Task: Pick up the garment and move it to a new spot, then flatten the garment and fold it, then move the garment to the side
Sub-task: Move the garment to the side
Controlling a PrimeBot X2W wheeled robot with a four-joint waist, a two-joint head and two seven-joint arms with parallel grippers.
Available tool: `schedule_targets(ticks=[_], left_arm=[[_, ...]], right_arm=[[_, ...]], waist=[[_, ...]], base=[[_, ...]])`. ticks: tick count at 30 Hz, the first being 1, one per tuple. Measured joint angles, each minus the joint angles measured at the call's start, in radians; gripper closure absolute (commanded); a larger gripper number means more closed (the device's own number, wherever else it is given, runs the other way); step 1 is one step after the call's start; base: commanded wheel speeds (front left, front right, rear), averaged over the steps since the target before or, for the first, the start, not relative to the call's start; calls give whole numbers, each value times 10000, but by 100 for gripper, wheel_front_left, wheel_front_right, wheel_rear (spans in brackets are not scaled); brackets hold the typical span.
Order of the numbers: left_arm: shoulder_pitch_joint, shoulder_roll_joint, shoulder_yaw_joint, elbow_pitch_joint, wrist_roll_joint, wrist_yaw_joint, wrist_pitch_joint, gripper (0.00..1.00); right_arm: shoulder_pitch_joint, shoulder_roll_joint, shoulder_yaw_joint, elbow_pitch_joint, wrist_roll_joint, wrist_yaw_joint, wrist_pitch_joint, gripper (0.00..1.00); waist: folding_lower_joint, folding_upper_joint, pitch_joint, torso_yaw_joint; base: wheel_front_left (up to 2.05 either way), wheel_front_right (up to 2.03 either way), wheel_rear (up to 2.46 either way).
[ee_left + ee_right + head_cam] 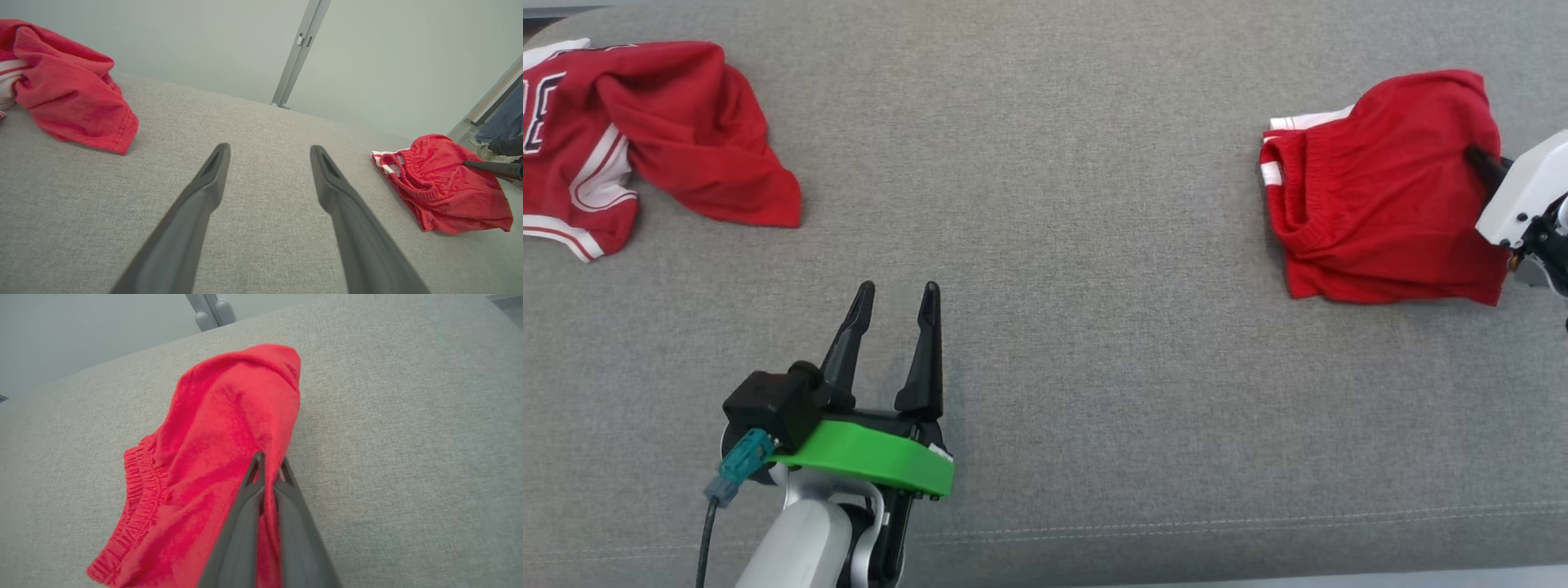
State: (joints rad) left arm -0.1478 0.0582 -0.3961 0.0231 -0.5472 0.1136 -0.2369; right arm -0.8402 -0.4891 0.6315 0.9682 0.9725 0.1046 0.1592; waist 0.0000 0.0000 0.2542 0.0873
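The garment [1372, 204], a pair of red shorts with an elastic waistband and white trim, lies bunched at the right of the grey upholstered surface [1054, 163]. My right gripper [1474, 155] reaches in from the right edge and is shut on a fold at the garment's right side. In the right wrist view the two fingers pinch red cloth of the garment [212, 437] at the right gripper [269, 461]. My left gripper [898, 290] stands open over bare grey fabric at the lower middle, nothing between its fingers. The left wrist view shows the left gripper [269, 149] and, far right, the garment [445, 192].
A crumpled red jersey [662, 131] with white trim lies at the far left, also in the left wrist view [69, 98]. A grey metal post [298, 53] rises behind the surface. A person's leg in blue trousers [504, 126] shows beyond the right end.
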Motion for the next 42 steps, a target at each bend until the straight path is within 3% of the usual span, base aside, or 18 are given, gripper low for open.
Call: schedule_targets(ticks=[16, 23, 29, 31, 38, 39, 40, 41, 42], left_arm=[[-1066, 205, -330, -767, 514, 0, 602, 0], [-1334, 219, -431, -884, 606, -2, 706, 0], [-1480, 228, -489, -988, 685, -2, 865, 0], [-1522, 234, -504, -1009, 692, -2, 878, 0], [-1599, 261, -516, -1047, 754, -2, 924, 0], [-1600, 268, -516, -1045, 759, -2, 924, 0], [-1601, 270, -516, -1041, 761, -2, 924, 0], [-1605, 270, -516, -1041, 761, -2, 924, 0], [-1609, 270, -514, -1037, 763, -2, 924, 0]], right_arm=[[-1826, -1281, 370, 128, -1177, -117, 81, 100], [-2233, -1515, 514, 286, -1622, -535, -234, 100], [-2654, -1906, 568, 500, -1898, -644, -384, 100], [-2768, -1977, 570, 566, -1975, -846, -468, 100], [-2796, -1766, 606, 675, -2080, -1195, -832, 100], [-2797, -1745, 658, 711, -2192, -1254, -894, 92], [-2797, -1749, 679, 775, -2301, -1294, -947, 64], [-2807, -1768, 694, 857, -2357, -1342, -972, 53], [-2829, -1810, 729, 941, -2397, -1421, -980, 51]], waist=[[0, 0, 1380, -824], [0, 0, 1959, -892], [1, 0, 2342, -848], [0, 0, 2453, -823], [0, 0, 2790, -737], [0, 0, 2816, -728], [1, 0, 2835, -723], [1, 0, 2847, -720], [1, 0, 2855, -721]], base=[[0, 0, 0], [0, 0, 0], [0, 0, 0], [0, 0, 0], [0, 0, 0], [0, 0, 0], [0, 0, 0], [0, 0, 0], [0, 0, 0]])
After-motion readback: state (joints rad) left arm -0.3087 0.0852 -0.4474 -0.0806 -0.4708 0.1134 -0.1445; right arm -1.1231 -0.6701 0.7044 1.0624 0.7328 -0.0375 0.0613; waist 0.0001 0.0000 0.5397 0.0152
